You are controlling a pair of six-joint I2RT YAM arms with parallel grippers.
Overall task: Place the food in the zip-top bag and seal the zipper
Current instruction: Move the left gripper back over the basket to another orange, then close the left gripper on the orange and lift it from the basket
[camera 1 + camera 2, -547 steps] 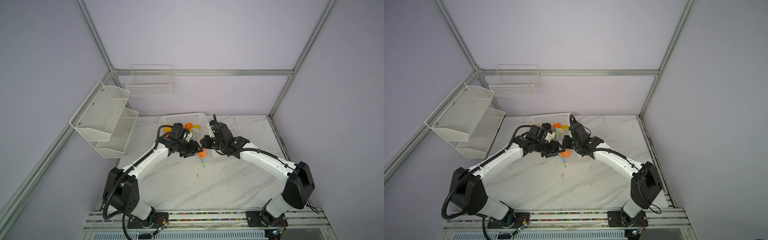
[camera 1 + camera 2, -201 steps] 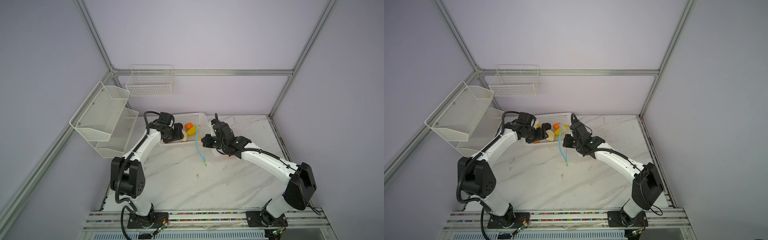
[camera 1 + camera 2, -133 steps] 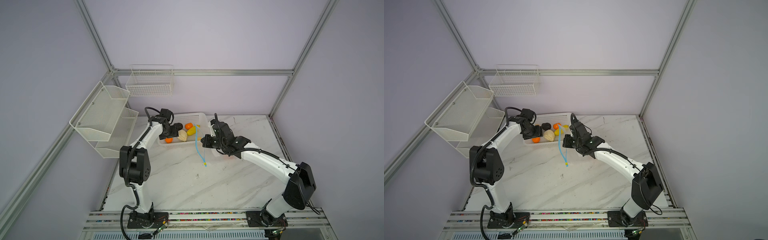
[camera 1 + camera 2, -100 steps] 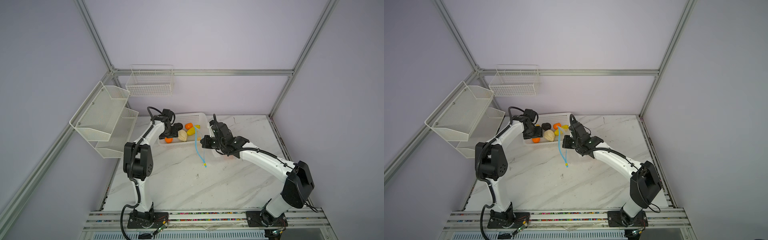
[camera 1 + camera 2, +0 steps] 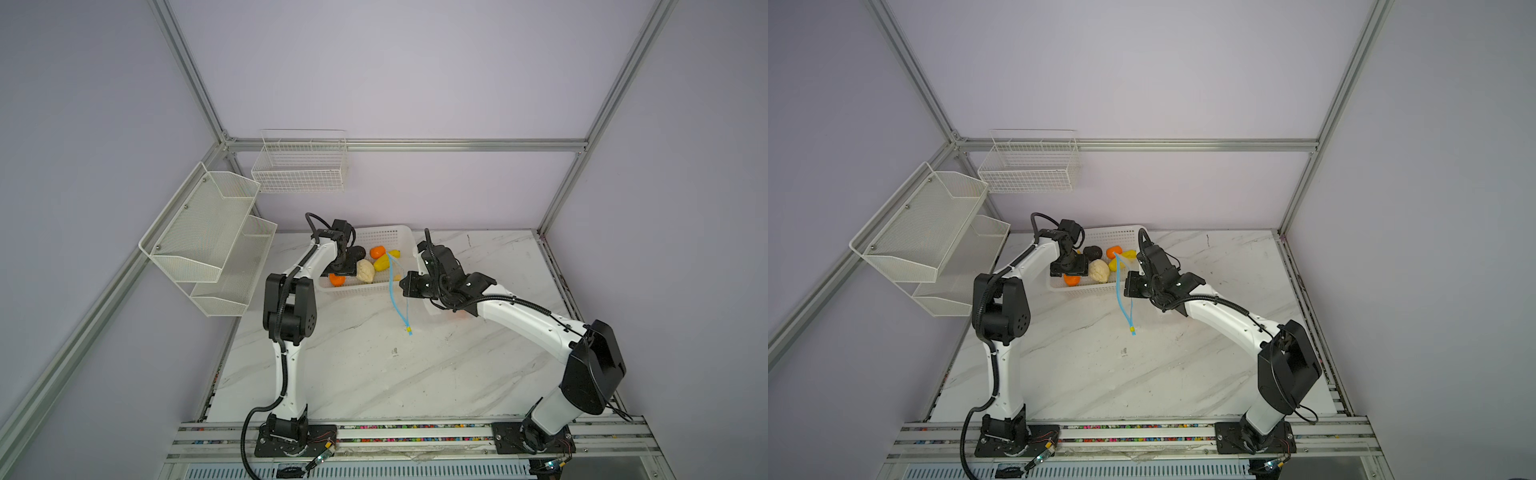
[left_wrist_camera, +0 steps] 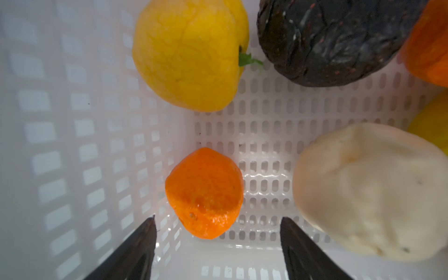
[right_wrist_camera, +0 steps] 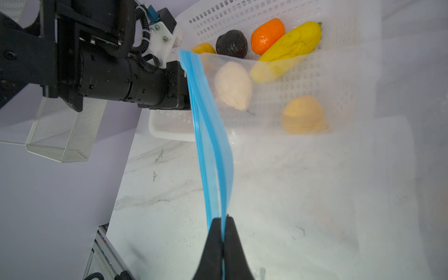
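Swung into the basket [image 6: 264, 135], my left pincer [image 6: 218, 219] is hovering apart above an orange [image 6: 204, 191]; right pincer [image 7: 221, 220] is clamping the zipper [image 7: 208, 135]

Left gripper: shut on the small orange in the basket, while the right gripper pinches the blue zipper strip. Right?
No. The left gripper is open: the left wrist view shows its jaws wide apart, the small orange lying loose between them in the basket. The right gripper does pinch the blue zipper strip.

Two orange fruits [image 6: 204, 191] clearly seen, three yellow fruits [image 6: 189, 53], one cream fruit [image 6: 363, 189], one dark fruit [image 6: 327, 38], one bag [image 7: 315, 169]
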